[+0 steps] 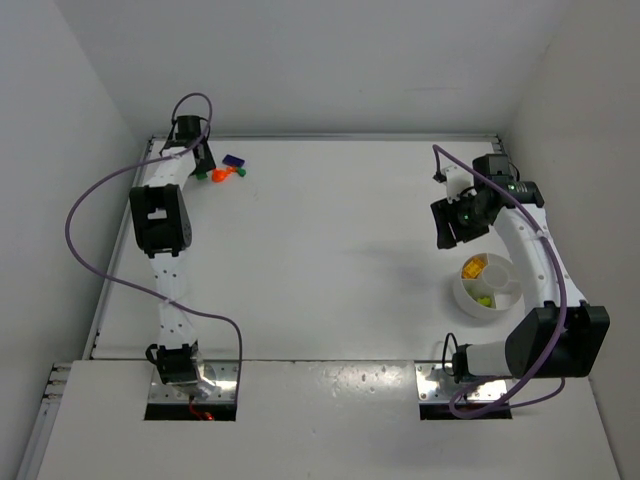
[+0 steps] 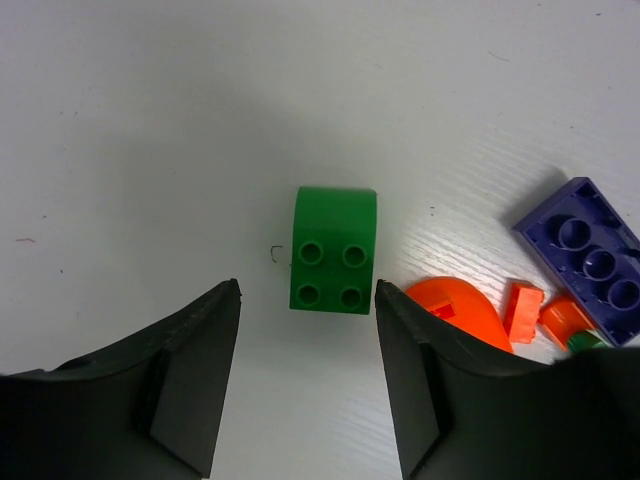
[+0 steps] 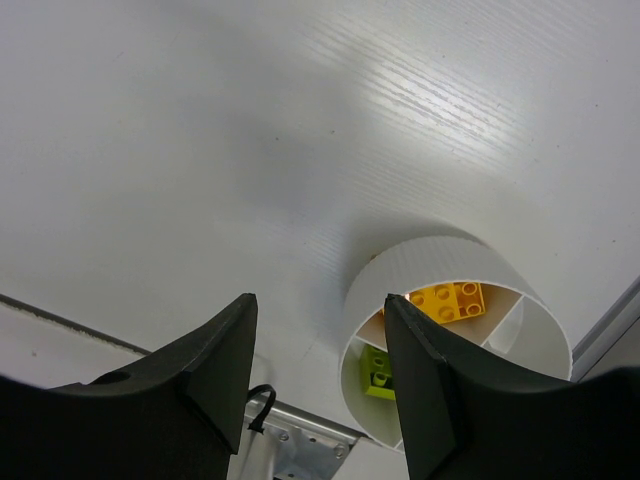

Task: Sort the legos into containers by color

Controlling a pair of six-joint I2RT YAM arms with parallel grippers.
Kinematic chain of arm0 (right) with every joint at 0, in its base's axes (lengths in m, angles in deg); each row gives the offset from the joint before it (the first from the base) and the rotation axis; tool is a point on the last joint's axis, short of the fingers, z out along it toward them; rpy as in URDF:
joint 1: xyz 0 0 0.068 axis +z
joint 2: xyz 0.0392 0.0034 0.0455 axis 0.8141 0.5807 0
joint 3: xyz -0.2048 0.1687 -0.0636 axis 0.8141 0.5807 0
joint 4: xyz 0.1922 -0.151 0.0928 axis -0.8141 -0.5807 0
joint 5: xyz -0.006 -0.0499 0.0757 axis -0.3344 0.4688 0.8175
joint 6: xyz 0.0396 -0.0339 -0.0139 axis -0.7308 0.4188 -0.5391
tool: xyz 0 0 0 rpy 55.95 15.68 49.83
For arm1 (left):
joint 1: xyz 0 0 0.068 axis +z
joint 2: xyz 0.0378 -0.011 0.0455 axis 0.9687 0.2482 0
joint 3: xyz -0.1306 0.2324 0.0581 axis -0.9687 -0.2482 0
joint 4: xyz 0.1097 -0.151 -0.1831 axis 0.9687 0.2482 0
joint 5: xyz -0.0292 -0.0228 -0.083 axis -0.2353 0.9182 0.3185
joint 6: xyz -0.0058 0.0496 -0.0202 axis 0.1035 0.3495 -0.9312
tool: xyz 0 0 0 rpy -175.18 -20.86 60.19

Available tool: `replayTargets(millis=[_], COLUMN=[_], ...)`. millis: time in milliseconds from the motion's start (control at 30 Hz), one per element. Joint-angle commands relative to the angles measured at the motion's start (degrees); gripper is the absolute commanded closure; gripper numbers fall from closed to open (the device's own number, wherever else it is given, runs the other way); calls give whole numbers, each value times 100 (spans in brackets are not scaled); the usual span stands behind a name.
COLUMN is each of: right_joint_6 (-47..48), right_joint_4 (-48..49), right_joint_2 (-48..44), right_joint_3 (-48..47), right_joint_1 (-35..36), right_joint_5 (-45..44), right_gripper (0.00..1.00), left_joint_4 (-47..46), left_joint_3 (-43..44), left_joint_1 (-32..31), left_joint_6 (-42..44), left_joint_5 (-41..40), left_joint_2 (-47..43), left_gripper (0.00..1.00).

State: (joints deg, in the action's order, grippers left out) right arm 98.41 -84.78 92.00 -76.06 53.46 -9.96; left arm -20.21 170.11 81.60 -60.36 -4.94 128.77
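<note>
A green brick (image 2: 334, 250) lies studs-up on the white table, just ahead of my left gripper (image 2: 307, 288), which is open and empty above the table. To its right lie orange pieces (image 2: 455, 310) and a dark blue brick (image 2: 590, 255). In the top view this cluster (image 1: 228, 170) is at the far left, with the left gripper (image 1: 195, 160) beside it. The round white dish (image 1: 487, 300) stands at the right; it holds a yellow brick (image 3: 450, 300) and a lime brick (image 3: 377, 368) in separate sections. My right gripper (image 3: 319, 298) is open and empty, hovering beside the dish (image 3: 440, 265).
The enclosure's back wall runs close behind the brick cluster, and side walls stand on the left and right. Metal mounting plates (image 1: 452, 385) sit at the near edge, with purple cables (image 1: 90, 200) looping off both arms.
</note>
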Motion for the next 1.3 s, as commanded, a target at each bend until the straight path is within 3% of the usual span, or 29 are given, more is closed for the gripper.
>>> replayTargets(millis=[0,167,400,600,767,1033,1267], right_joint_6=[-82,-82,-187,-371,-644,-1048,-1250], right_joint_4=[127,179,179,127,127,364,232], right_joint_2=[-142,-142,-90,-37,68,235,727], right_joint_3=[15,67,15,15,-38,15,-205], right_joint_1=[-37,-37,-37,-37,-37,16,68], right_joint_5=[0,0,254,984,1810,3023,4418], right_gripper=[46,46,46,46,46,46,44], left_joint_4=[-28,-28,-28,24,-124,-1344,-1119], left_joint_3=[123,18,-141,-404,-973,-3267,-5096], left_joint_1=[105,105,105,158,263,421,273], left_joint_6=[-130,-7,239,573,1002,1970,3173], left_joint_5=[87,87,227,535,1211,3082,4726], left_joint_2=[28,80,133,72,-261,-2492,-4874], left_gripper=[38,40,49,53,63,82,86])
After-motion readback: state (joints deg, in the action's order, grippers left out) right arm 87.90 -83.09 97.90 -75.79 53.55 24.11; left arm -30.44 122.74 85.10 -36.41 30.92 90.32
